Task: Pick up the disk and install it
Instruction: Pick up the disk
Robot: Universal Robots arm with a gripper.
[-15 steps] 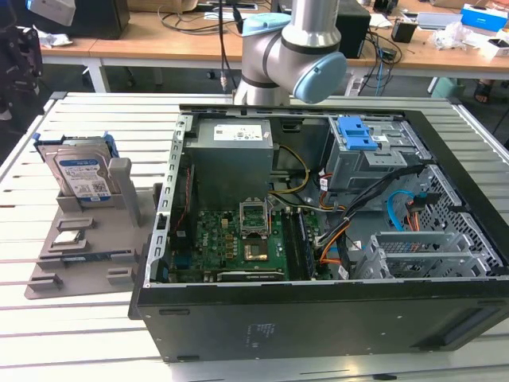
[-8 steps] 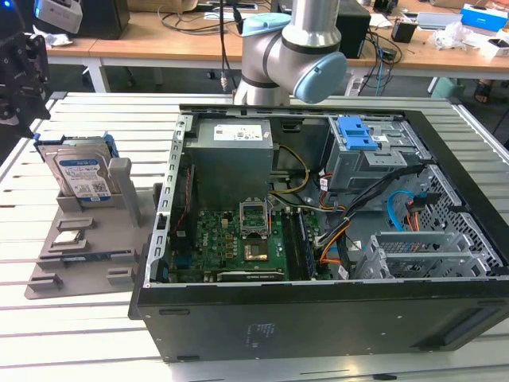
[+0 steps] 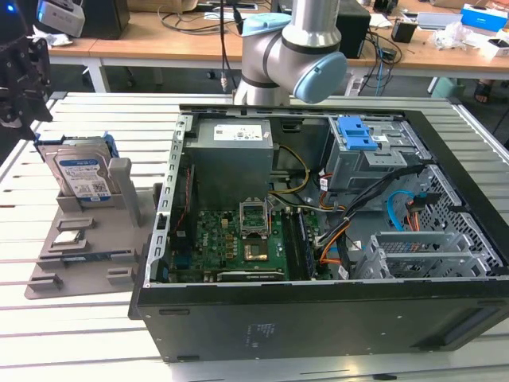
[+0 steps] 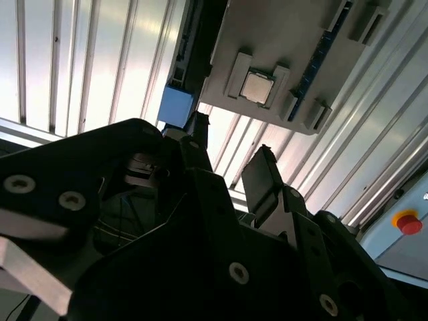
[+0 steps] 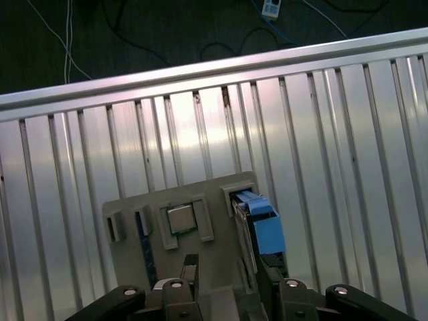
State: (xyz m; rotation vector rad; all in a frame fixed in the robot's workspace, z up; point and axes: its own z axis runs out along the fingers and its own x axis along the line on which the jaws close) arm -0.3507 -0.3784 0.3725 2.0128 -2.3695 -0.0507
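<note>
Item: the disk (image 3: 81,171), which we find standing on edge in a slot of the grey holder (image 3: 95,239) beside the open computer case (image 3: 318,318), presumably so it can be pinched from above; gripper (image 5: 229,264) poised over it, fingers spread, grasping nothing.
</note>
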